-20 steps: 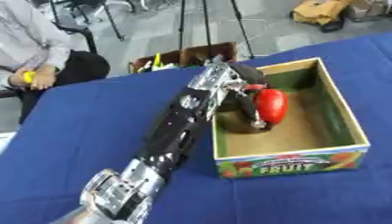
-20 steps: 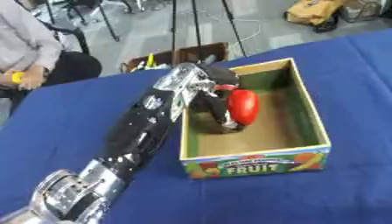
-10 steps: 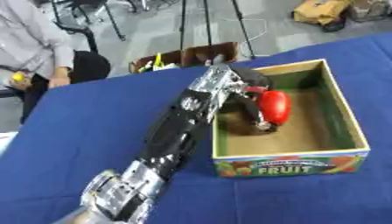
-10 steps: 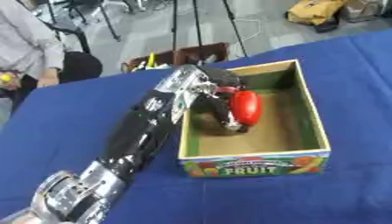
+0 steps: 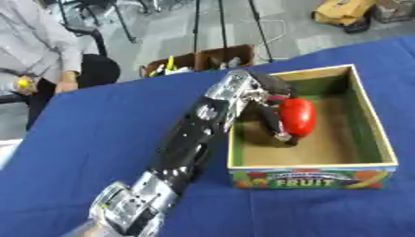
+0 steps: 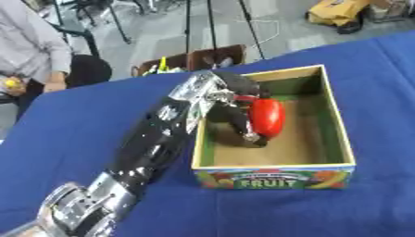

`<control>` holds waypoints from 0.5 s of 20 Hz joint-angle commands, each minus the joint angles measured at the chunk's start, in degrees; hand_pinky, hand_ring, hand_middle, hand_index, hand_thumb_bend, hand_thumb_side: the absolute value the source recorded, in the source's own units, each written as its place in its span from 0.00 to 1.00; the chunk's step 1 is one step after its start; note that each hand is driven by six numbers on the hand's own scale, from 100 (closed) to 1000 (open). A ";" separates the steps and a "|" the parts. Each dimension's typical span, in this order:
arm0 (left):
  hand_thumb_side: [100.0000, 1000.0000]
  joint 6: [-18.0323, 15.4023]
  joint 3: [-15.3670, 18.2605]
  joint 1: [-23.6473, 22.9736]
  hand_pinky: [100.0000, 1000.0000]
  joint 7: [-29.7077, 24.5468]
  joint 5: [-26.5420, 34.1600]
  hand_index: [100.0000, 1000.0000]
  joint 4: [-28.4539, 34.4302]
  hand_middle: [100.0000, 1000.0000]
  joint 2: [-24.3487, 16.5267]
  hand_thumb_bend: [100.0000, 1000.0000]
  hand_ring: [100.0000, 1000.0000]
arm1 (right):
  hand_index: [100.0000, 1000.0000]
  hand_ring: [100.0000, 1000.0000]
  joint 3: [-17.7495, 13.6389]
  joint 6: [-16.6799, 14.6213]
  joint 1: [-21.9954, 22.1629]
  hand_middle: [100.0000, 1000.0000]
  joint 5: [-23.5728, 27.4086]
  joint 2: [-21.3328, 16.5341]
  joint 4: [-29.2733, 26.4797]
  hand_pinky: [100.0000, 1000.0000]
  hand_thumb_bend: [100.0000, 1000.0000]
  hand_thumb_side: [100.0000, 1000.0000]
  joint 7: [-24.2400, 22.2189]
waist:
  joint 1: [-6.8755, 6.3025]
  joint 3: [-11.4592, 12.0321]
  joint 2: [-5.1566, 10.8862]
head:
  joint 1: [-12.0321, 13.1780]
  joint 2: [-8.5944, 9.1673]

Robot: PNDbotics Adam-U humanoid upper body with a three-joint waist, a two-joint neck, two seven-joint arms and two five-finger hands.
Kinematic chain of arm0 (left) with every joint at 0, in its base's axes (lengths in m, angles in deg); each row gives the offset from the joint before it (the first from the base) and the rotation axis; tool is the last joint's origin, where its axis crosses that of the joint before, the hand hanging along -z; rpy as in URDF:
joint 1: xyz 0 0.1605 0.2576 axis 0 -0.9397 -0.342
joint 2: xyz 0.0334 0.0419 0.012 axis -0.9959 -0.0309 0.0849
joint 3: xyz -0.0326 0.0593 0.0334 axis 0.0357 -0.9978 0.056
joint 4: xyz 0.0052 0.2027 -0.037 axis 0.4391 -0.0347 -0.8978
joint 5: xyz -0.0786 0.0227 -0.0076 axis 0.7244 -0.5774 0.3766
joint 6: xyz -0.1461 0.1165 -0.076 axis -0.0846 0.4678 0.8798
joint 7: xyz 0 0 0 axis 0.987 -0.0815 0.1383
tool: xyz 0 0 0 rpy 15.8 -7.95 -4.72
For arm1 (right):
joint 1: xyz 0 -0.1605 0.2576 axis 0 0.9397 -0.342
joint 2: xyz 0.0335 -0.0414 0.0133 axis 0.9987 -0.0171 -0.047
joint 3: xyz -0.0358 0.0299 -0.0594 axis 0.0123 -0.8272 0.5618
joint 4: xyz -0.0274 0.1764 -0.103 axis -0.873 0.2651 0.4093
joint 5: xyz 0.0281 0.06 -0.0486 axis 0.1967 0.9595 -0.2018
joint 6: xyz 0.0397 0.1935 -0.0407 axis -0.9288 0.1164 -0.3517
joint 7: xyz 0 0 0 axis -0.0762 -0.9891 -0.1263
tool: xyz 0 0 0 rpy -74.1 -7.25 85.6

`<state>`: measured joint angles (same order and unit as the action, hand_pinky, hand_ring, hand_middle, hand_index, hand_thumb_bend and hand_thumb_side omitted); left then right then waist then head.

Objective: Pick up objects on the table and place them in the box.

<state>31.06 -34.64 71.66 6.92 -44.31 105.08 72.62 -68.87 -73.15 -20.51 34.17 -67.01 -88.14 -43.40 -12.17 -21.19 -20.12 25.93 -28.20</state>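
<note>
Left eye view. The left robot hand (image 5: 272,109) reaches from the near left, over the left wall of the box (image 5: 373,125), and sits inside it. Its fingers are curled round a red object (image 5: 297,115), oblong and smooth, held upright or slightly tilted at the far-left part of the box interior. I cannot tell whether the red object touches the box floor; a dark finger shows below it. The box stands on the blue table (image 5: 97,134), its printed "FRUIT" panel facing near. No right robot hand in view.

Risks, as judged from this view:
- If the fingers uncurl while the object is off the floor, it may drop, roll toward the near wall, or bounce.
- The forearm lies close along the left wall. Pulling back low could catch the rim and drag or tip the box.
- A finger under the object may lift it back out on withdrawal.

Right eye view. Same arrangement: the red object lies between the curled fingers and the open right half of the box. The wrist appears to touch or nearly touch the left rim, so the snag risk stands. No loose objects show on the table here.
</note>
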 commanded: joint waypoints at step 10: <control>0.93 -3.28 -0.94 0.50 0.68 -1.11 -4.78 0.96 4.50 0.92 -0.55 1.00 0.78 | 0.37 0.00 -0.11 0.25 -0.27 0.14 -0.13 -0.38 -1.23 0.14 0.07 0.66 0.19 | 0.61 -0.08 1.63 | 1.04 -0.88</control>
<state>30.14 -35.56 71.13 7.78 -48.49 107.89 73.10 -68.87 -72.98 -20.49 34.17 -67.00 -88.14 -43.36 -12.17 -21.21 -20.02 26.65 -28.70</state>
